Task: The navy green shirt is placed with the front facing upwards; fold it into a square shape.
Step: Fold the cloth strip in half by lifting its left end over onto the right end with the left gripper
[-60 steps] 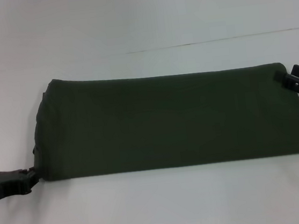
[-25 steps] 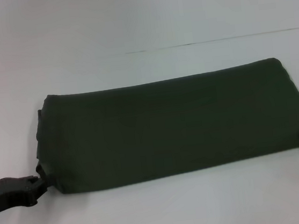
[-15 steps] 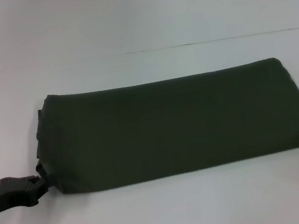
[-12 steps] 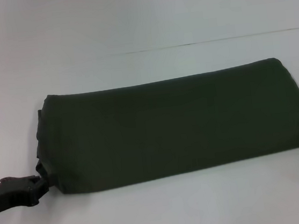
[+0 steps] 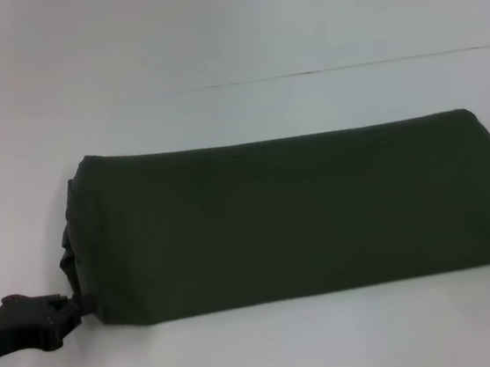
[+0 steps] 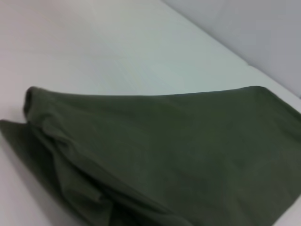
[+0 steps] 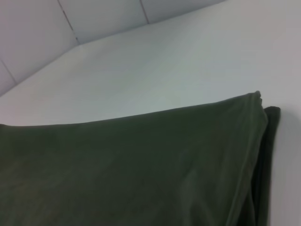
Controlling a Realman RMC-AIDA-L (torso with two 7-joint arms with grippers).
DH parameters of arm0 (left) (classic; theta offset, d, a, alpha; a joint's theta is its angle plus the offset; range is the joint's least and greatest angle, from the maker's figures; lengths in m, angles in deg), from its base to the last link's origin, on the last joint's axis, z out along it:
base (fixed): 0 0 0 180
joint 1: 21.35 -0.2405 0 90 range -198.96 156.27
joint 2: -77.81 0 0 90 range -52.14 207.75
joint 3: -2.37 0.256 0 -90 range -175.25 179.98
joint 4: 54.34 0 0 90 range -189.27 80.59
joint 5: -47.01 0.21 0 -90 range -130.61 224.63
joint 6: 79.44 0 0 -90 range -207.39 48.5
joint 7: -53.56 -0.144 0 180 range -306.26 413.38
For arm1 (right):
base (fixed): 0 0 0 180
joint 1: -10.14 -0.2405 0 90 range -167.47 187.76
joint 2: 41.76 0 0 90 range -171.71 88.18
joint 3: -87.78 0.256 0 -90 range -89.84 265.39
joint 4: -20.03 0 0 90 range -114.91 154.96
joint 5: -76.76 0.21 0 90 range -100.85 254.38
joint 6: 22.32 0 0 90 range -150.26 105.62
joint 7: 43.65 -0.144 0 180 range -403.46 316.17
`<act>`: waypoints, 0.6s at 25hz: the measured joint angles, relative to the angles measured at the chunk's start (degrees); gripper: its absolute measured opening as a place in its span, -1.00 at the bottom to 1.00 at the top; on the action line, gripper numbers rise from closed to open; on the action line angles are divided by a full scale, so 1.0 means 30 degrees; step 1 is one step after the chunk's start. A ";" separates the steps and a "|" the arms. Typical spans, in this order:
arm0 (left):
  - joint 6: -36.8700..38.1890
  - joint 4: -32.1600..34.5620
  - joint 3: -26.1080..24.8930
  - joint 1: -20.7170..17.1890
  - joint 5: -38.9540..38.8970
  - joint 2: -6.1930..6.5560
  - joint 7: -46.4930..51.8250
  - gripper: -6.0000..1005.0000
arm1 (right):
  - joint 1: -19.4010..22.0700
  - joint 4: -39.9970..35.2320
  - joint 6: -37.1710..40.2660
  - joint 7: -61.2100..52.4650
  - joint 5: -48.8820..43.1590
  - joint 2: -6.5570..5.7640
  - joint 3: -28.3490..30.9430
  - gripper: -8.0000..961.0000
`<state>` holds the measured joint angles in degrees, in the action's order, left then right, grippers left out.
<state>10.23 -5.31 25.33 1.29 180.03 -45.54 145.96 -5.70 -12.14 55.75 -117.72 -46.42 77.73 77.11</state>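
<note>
1. The shirt [image 5: 293, 218] lies on the white table [image 5: 227, 26] as a long folded band running from left to right, plain olive side up. Half a second ago its far edge slanted, higher at the right; now that edge runs nearly level, and the whole band sits a little nearer the robot.
2. The left gripper [image 5: 60, 312] is low at the near left corner of the shirt, its tip touching the bunched cloth there. It has shifted a few centimetres since the earlier picture. I cannot tell how far its fingers are open or whether they pinch the cloth.
3. The right gripper, a dark shape at the near right corner a moment ago, has slid almost wholly out of the head view; only a dark speck shows at the edge. Its state cannot be told.
4. No lettering or label can be read anywhere on the cloth.
5. Both wrist views show stacked layers at the shirt's ends [image 6: 84, 188] [image 7: 263, 155] and bare table beyond.
</note>
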 joint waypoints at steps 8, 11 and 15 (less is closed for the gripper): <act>0.2414 0.0937 -0.0040 -0.0629 0.0210 0.0025 -0.0910 -0.89 | 0.1749 -0.0389 0.1925 0.0436 0.0045 0.0063 0.0572 -0.96; 0.2649 0.1113 -0.0038 -0.0835 0.0224 0.0002 -0.0963 -0.89 | 0.2442 -0.0397 0.2854 0.0970 0.0041 0.0072 0.1458 -0.96; 0.2510 0.1094 -0.0052 -0.0946 0.0251 -0.0011 -0.1222 -0.88 | 0.2627 -0.0398 0.3116 0.1182 0.0038 0.0072 0.1750 -0.89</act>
<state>17.76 -2.03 25.18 -1.55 180.78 -45.57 142.29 2.19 -13.33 65.10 -114.18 -46.31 77.95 82.36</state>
